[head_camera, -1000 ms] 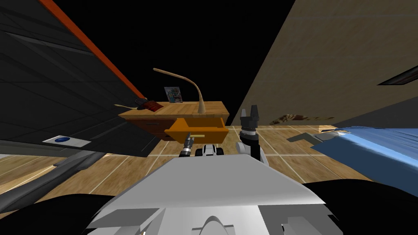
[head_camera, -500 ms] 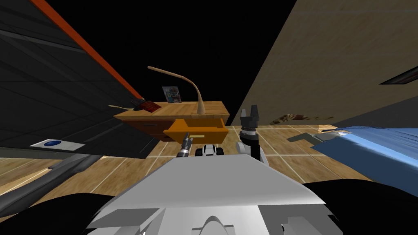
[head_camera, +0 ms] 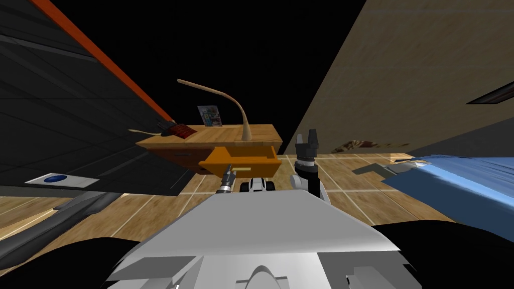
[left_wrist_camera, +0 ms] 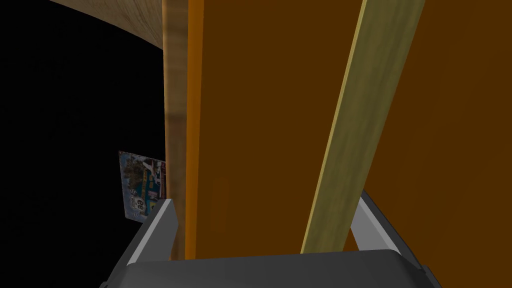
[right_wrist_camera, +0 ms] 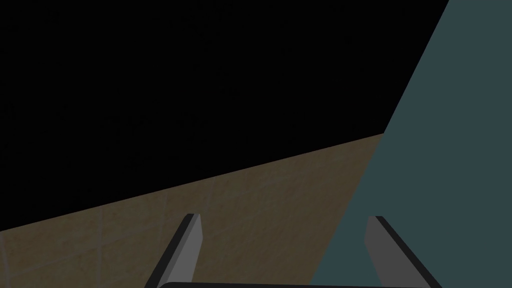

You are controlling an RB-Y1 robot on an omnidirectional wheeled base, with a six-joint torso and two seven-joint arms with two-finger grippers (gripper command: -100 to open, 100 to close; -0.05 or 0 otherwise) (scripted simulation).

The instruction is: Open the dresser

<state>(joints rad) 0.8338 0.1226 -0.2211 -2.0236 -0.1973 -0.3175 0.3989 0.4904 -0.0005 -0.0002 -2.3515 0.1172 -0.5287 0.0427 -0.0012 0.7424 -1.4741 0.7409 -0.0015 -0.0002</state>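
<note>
The wooden dresser (head_camera: 211, 136) is standing ahead against the dark wall (head_camera: 75, 100), and its orange drawer (head_camera: 240, 159) is sticking out from under the top. The left gripper (left_wrist_camera: 266, 197) is hovering open at the drawer front. Its fingers (left_wrist_camera: 161, 227) are spread wide, with the pale handle bar (left_wrist_camera: 350, 125) running between them — close by one finger and well clear of the other. On the dresser top a small colourful card (left_wrist_camera: 141, 185) is showing digits that read like "69"; its other markings are too small to read. The right gripper (head_camera: 312, 134) is pointing upward to the right of the drawer — fingers parted, holding nothing.
</note>
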